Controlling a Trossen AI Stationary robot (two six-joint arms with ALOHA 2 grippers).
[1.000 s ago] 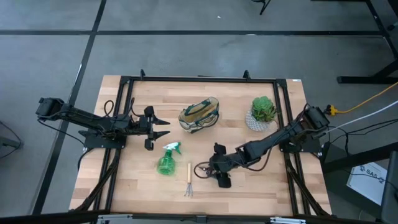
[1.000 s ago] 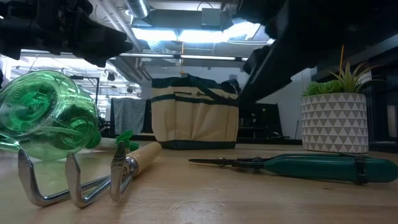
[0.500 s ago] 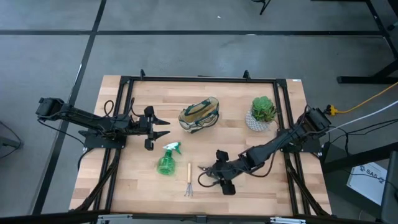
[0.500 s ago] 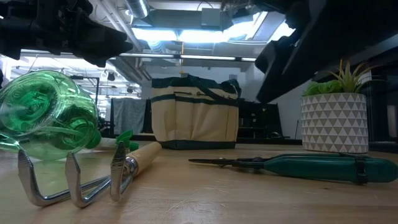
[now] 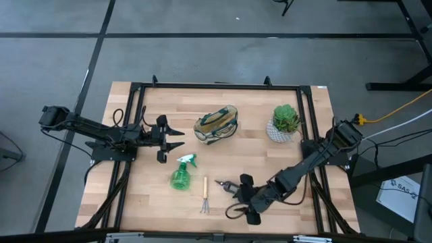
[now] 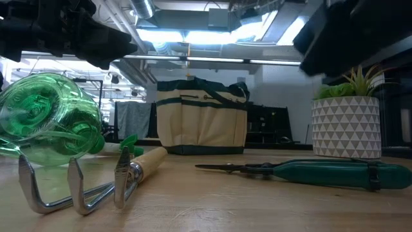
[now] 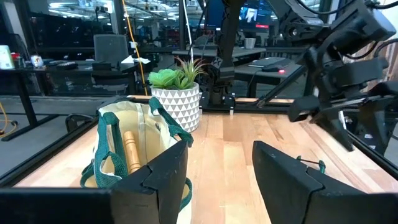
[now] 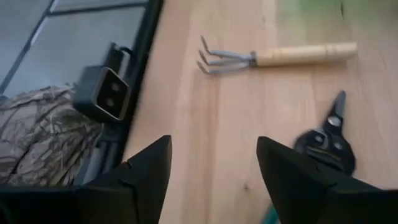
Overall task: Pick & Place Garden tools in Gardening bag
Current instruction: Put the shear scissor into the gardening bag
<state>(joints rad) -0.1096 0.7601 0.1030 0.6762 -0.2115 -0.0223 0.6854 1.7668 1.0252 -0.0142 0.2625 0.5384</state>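
Lying flat, green-handled shears [image 6: 309, 171] with blades closed.

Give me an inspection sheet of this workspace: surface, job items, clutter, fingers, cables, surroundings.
Surface: light wooden table, black frame.
Job's things: beige fabric bag with green trim holds a wooden handle; green translucent spray bottle, wooden-handled rake and green-handled shears lie on the table.
Clutter: potted green plant in white patterned pot.
Grippers: left gripper beside bag, fingers open; right gripper near shears, fingers open.
Cables: yellow cable on floor.
Surroundings: desks, monitors.
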